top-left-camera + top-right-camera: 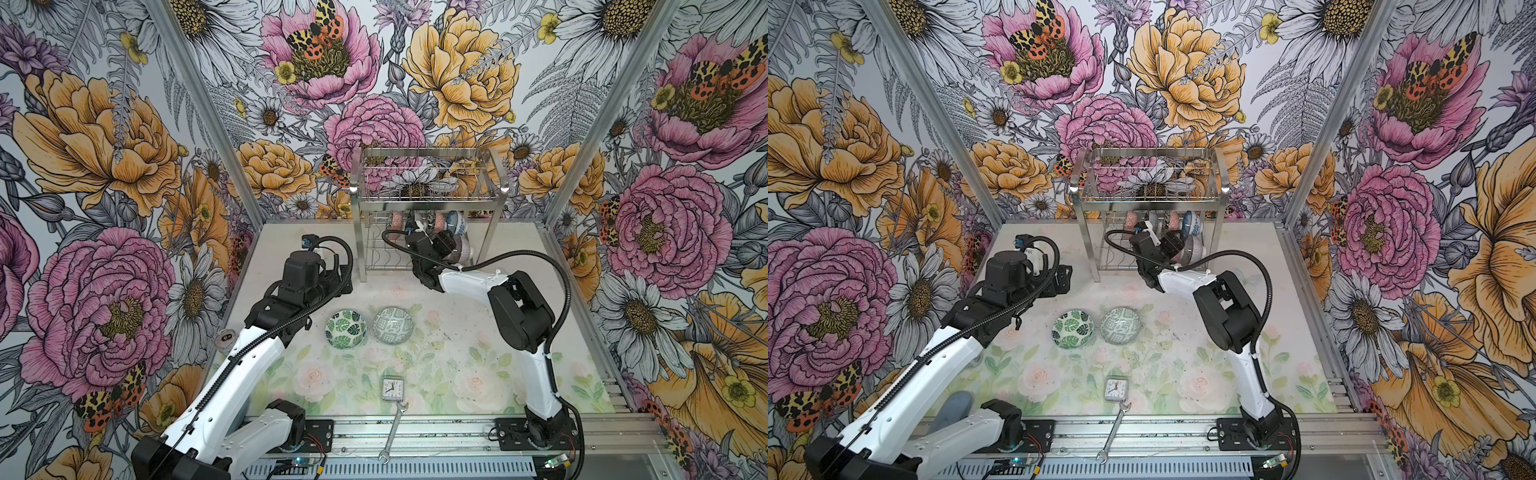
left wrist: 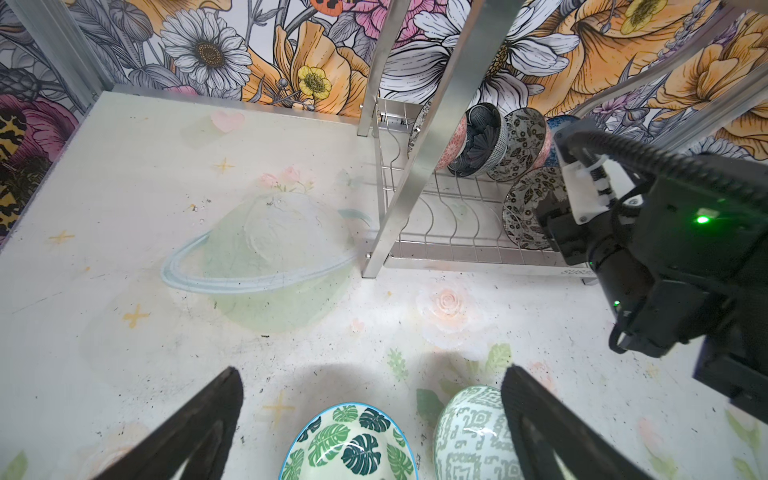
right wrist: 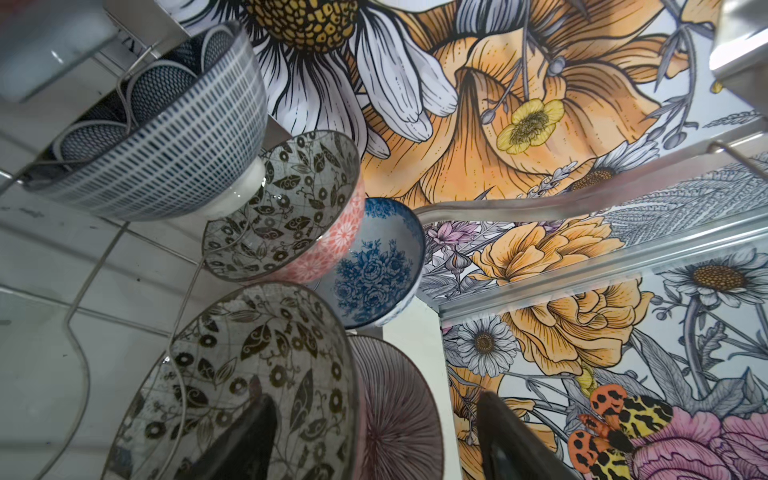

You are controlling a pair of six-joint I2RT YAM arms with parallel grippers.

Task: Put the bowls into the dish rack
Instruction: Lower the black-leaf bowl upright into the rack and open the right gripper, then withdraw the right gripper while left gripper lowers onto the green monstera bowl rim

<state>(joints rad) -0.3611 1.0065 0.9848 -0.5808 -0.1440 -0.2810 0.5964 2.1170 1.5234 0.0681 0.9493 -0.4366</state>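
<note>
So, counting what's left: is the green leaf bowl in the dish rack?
No, the green leaf bowl sits on the table, outside the dish rack.

1 small white alarm clock point(image 1: 390, 388) lies face up near the desk's point(image 1: 457, 365) front edge. 1 open-ended wrench point(image 1: 394, 432) sits just beside the clock's lower corner and runs diagonally across the aluminium rail point(image 1: 436, 432). Small round can-like item point(image 1: 226, 337) at left desk edge. Floral wallpaper point(image 1: 104, 166) on 3 sides.
</note>
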